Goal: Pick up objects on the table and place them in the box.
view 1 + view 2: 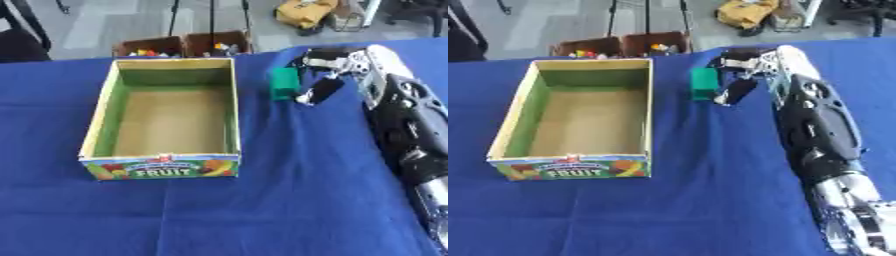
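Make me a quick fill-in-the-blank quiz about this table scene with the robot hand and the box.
1. The box printed FRUIT holds ____ objects.
2. The right robot hand is at a block coloured ____.
3. The tablecloth is ____.
4. The block lies to the box's ____ side.

Missing words: no; green; blue; right

A desk (219, 215) draped in deep blue cloth fills the foreground. Beyond its far edge, two brown cardboard boxes (184, 46) of small coloured items sit on a grey floor (114, 25), near thin black stand legs (210, 17) and a yellow bag (304, 11).
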Controlling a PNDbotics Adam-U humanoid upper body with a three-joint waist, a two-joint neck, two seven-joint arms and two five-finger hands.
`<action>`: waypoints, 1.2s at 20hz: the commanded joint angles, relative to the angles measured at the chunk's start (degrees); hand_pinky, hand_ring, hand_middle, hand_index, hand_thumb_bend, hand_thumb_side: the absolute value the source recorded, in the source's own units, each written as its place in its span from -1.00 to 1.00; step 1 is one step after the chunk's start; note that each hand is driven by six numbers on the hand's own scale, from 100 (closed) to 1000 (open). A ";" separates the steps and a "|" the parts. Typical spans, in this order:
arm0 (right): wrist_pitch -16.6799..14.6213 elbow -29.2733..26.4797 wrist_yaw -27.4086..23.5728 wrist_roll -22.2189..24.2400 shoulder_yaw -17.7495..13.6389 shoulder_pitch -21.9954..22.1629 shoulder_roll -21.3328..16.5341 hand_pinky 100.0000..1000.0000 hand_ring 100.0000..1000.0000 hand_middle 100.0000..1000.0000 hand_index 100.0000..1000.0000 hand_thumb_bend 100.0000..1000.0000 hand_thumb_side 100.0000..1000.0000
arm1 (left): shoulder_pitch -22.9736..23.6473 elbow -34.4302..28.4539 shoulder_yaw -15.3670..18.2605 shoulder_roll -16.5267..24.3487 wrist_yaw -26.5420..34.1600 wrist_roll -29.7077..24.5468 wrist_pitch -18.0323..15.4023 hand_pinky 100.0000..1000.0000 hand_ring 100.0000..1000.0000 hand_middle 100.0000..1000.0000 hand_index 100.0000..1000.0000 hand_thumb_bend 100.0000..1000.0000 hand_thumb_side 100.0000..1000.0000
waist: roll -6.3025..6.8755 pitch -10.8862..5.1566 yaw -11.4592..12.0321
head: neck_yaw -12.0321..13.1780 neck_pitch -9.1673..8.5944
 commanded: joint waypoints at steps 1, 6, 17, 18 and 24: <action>-1.61 -1.25 -0.51 0.72 -0.20 -1.21 -0.97 0.30 0.56 -0.11 0.15 -1.00 -0.38 | -0.20 -1.04 0.07 0.52 -0.01 0.04 0.25 0.13 0.33 0.49 0.92 -1.00 0.94 | -0.10 -1.87 -0.03 | 0.06 -0.23; -1.50 -1.66 -1.63 -0.84 -0.38 -1.15 -1.26 0.26 0.50 -0.26 -0.07 -1.00 -0.36 | -0.11 -1.04 0.10 0.51 0.03 0.01 0.46 0.13 0.32 0.49 0.92 -1.00 0.94 | -0.07 -2.14 -0.15 | 0.09 -0.18; -2.08 -3.63 -7.59 -0.59 0.05 -2.34 -1.76 0.26 0.49 -0.36 -0.13 -1.00 -0.25 | 0.20 -1.04 0.09 0.78 0.69 0.13 1.01 0.14 0.32 0.49 0.92 -1.00 0.93 | -0.25 -3.80 -0.93 | 0.34 0.58; -2.15 -3.96 -8.20 -0.26 0.18 -2.46 -1.78 0.26 0.49 -0.36 -0.13 -1.00 -0.24 | 0.24 -1.04 0.09 0.81 0.80 0.16 1.07 0.14 0.32 0.49 0.92 -1.00 0.93 | -0.29 -4.03 -1.00 | 0.36 0.64; -4.43 -7.12 -14.30 1.18 1.80 -3.24 -1.19 0.23 0.46 -0.40 -0.14 -1.00 -0.19 | 0.31 -1.04 0.08 1.08 1.74 0.29 1.59 0.14 0.33 0.49 0.92 -1.00 0.93 | -0.52 -5.71 -1.36 | 0.60 1.12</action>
